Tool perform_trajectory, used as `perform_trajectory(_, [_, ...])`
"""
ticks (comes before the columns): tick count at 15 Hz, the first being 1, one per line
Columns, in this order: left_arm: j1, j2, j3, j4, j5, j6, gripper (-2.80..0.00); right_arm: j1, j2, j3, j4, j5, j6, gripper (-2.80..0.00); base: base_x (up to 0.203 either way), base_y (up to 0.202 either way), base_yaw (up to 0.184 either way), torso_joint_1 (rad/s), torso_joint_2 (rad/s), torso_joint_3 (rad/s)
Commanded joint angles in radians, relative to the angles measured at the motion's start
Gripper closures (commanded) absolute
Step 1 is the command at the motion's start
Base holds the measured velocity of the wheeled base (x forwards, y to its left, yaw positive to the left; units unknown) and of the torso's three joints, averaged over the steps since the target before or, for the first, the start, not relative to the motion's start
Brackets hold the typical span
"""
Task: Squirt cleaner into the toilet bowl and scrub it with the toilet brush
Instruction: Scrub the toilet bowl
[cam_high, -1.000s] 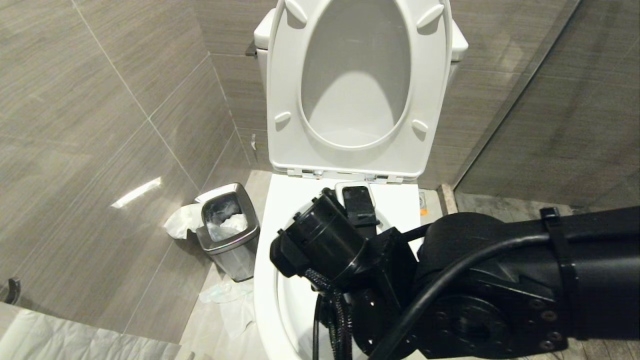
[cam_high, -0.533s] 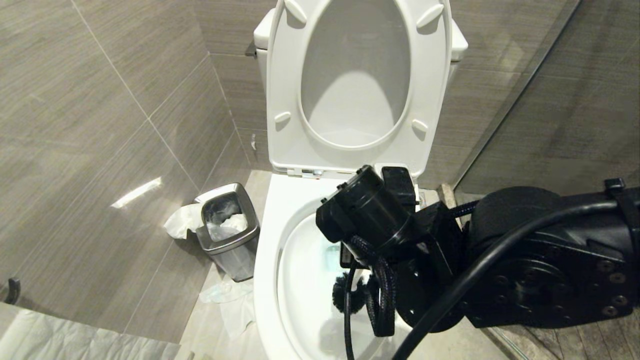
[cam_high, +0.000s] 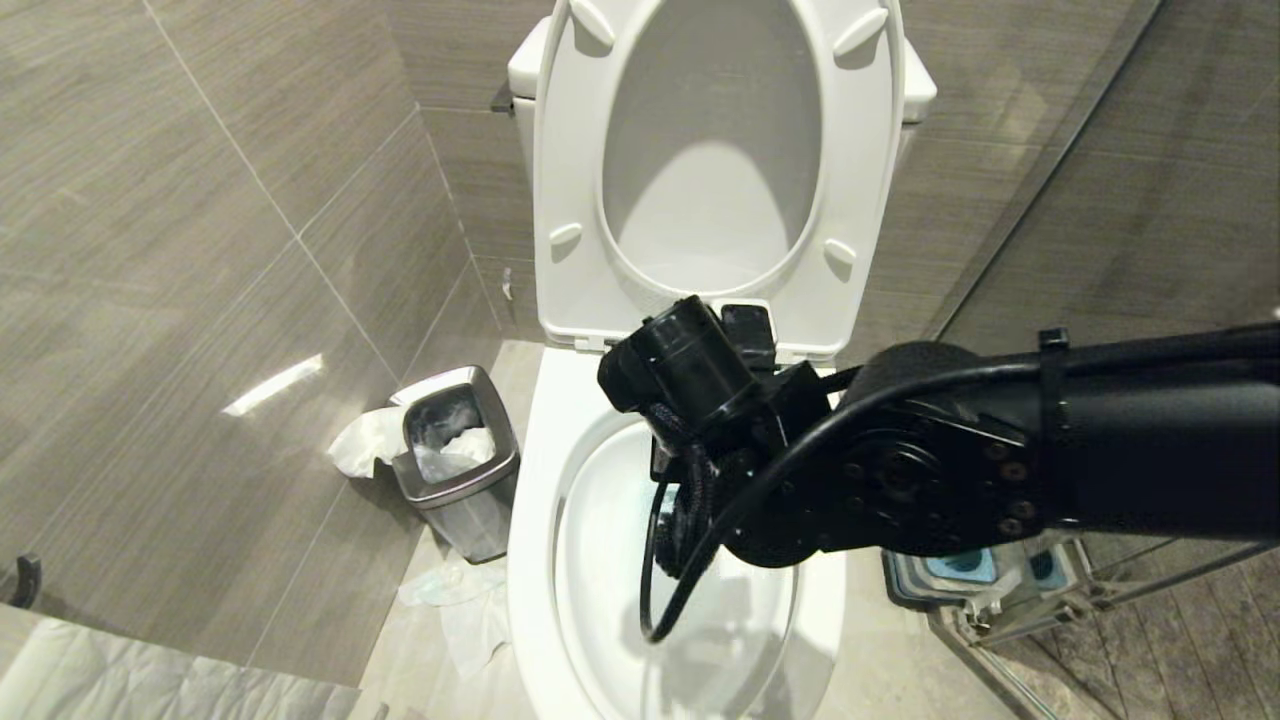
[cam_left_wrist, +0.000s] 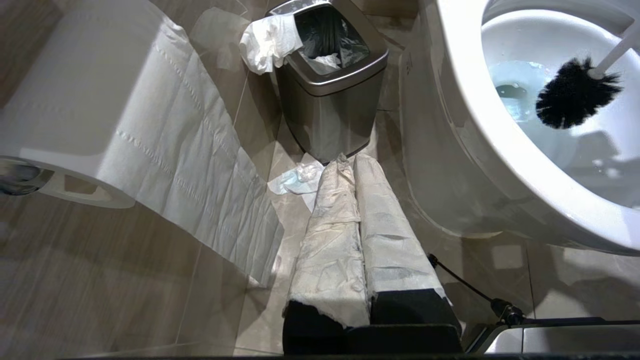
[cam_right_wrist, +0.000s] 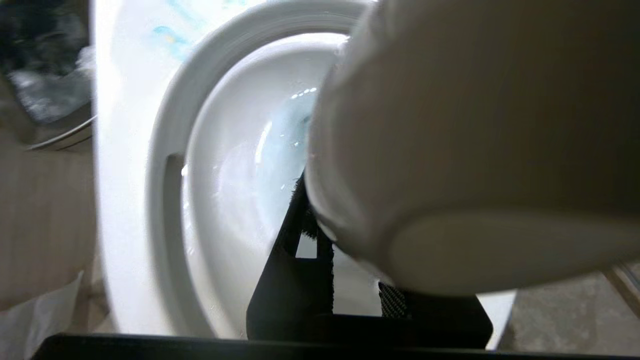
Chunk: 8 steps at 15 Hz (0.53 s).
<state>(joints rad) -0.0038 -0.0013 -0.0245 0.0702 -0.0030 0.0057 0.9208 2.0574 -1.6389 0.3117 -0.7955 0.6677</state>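
Note:
The white toilet bowl stands with seat and lid raised. My right arm reaches over it from the right. My right gripper is shut on the rounded end of the toilet brush's white handle, which fills that view. The black bristle head hangs inside the bowl, next to pale teal cleaner-tinted water. Teal cleaner streaks mark the rim. My left gripper, fingers wrapped in white, is shut on nothing and parked low beside the bowl.
A steel waste bin stuffed with paper stands left of the toilet, with tissue on the floor around it. A toilet paper roll hangs near my left arm. A blue-topped holder sits on the floor right of the bowl.
My right arm has swung from the bowl's front toward the seat hinge, carrying the brush. The arm now uncovers the holder on the right. The left arm is still.

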Motion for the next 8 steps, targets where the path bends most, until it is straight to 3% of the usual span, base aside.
perform_trajectory(1, [-0.001,0.001,0.0,0.0,0.0,0.0,0.0,-0.036,0.08,-0.017,-0.014,-0.004,0.002,0.0,0.0,0.0,0.0,0.0,0.0,0.0])
perform_trajectory(8, [-0.001,0.001,0.0,0.0,0.0,0.0,0.0,-0.096,0.283,-0.204,-0.098,-0.005,-0.049,0.0,0.0,0.0,0.0,0.0,0.0,0.0])
